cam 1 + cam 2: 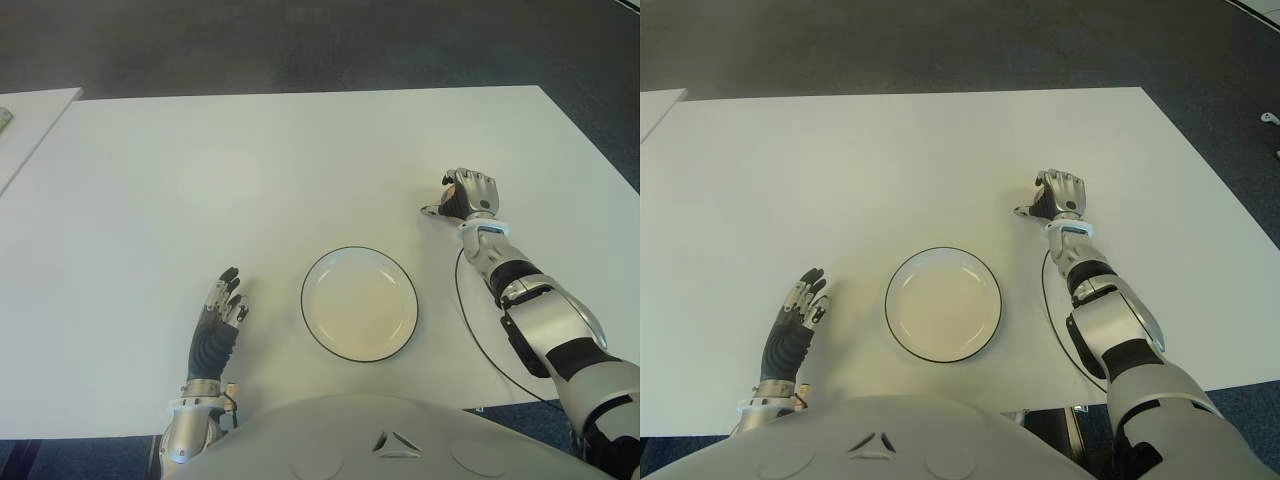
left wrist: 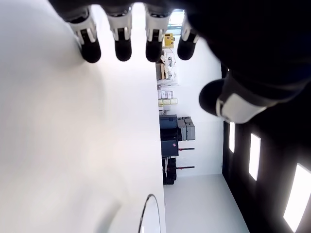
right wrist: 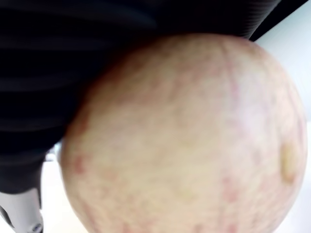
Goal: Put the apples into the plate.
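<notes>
Pale, red-flecked apple (image 3: 184,141) sits clasped in the right hand (image 1: 470,195), curled about it beyond the plate (image 1: 359,303) on its right side; the plate lies nearer the robot. Left hand (image 1: 218,320), fingers spread and holding nothing, shows left of the plate.

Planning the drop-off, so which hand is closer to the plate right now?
Roughly equal, the left slightly nearer. The left hand shows open just left of the plate, level with it. The right hand, closed on an apple, is farther back on the plate's right.
</notes>
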Available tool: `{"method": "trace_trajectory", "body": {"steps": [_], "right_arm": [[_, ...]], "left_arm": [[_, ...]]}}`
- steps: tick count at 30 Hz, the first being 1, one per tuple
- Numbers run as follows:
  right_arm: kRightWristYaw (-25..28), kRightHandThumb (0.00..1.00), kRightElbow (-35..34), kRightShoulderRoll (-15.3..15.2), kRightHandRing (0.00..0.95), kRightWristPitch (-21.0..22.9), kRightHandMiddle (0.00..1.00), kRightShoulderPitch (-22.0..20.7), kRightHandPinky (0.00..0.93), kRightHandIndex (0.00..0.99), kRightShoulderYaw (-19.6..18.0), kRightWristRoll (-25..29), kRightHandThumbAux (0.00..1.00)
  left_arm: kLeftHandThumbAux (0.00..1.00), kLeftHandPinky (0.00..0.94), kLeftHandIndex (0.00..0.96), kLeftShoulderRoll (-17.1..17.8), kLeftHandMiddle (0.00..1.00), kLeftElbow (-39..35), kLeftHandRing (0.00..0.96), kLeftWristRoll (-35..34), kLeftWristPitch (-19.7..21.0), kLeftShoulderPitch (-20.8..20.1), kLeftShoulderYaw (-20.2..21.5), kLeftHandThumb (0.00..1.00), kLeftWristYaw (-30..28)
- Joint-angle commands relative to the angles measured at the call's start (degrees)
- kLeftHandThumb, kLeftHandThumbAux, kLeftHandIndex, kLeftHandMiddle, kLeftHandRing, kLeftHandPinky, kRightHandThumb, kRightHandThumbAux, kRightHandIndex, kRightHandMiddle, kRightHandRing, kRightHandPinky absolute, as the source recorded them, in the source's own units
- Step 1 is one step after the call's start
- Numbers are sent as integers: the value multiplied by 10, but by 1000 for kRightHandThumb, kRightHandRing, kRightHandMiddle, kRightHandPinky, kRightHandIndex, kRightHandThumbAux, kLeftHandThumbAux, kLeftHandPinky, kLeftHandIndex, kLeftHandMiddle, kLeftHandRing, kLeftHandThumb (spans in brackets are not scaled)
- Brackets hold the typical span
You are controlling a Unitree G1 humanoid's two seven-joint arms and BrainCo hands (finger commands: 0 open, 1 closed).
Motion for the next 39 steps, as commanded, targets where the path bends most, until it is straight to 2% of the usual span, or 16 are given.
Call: {"method": "trace_trajectory", "body": {"steps": [1, 4, 8, 15, 19, 27, 31, 35, 39], "right_arm": [[22, 717, 30, 22, 761, -18, 782, 78, 726, 441, -5, 17, 708], [18, 721, 29, 20, 772, -26, 796, 77, 721, 441, -7, 19, 709], [15, 724, 29, 20, 699, -32, 742, 77, 627, 442, -12, 22, 709], [15, 727, 27, 19, 643, -42, 698, 76, 573, 442, -23, 32, 707], [11, 727, 26, 18, 646, -48, 697, 75, 594, 443, -26, 33, 706], [7, 727, 26, 17, 625, -48, 683, 73, 555, 443, -26, 35, 706], [7, 727, 25, 16, 644, -50, 702, 73, 562, 443, -26, 36, 706], [6, 726, 25, 16, 665, -51, 719, 73, 607, 443, -27, 37, 706], [7, 726, 24, 16, 671, -51, 727, 73, 595, 443, -28, 38, 706]], "left_arm": [[519, 0, 21, 4, 12, -4, 0, -13, 7, 6, -1, 88, -14], [519, 0, 19, 4, 11, -4, 0, -17, 6, 6, 0, 91, -16], [517, 0, 14, 5, 6, -4, 0, -21, 4, 7, 1, 95, -20], [508, 0, 5, 9, 0, 1, 0, -18, -3, 6, 3, 88, -22], [503, 0, 1, 12, 0, 3, 0, -17, -8, 6, 3, 78, -23], [507, 0, 0, 14, 0, 5, 0, -13, -12, 6, 3, 71, -21], [508, 0, 0, 13, 0, 5, 0, -15, -12, 5, 4, 66, -21], [507, 0, 0, 13, 0, 6, 0, -17, -16, 7, 4, 67, -22], [503, 0, 0, 14, 0, 4, 0, -19, -16, 8, 4, 67, -23]]}}
